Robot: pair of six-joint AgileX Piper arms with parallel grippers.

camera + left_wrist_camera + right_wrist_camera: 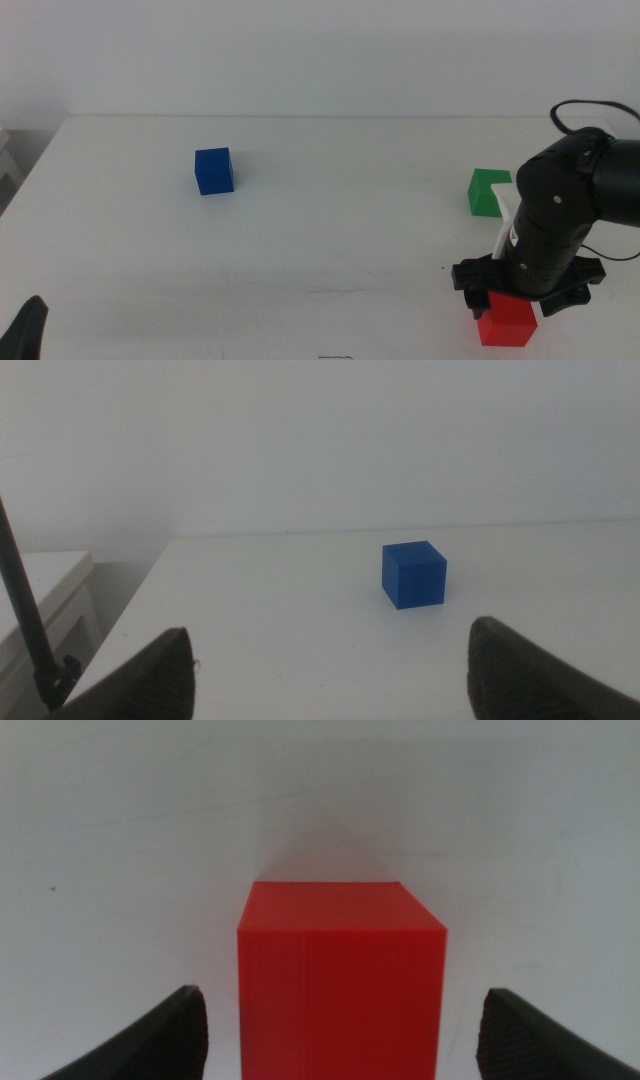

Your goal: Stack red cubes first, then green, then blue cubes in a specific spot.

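1. White tabletop (330, 230) carried all three cubes, well apart from one another.
2. The right gripper (340, 1030) hung directly over the red cube (507, 321) near the front right, its jaws spread wide with the cube between them, not touching.
3. The left gripper (330, 675) waited at the front left corner, jaws spread.
4. The green cube (486, 192) sat behind the right arm; the blue cube (213, 171) lay far left.

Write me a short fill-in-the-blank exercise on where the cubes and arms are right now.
1. The right gripper hangs with open fingers directly over the ____ cube.
2. The green cube sits on the table just behind the ____ arm.
3. The left gripper waits, open, facing the ____ cube.

Missing words: red; right; blue
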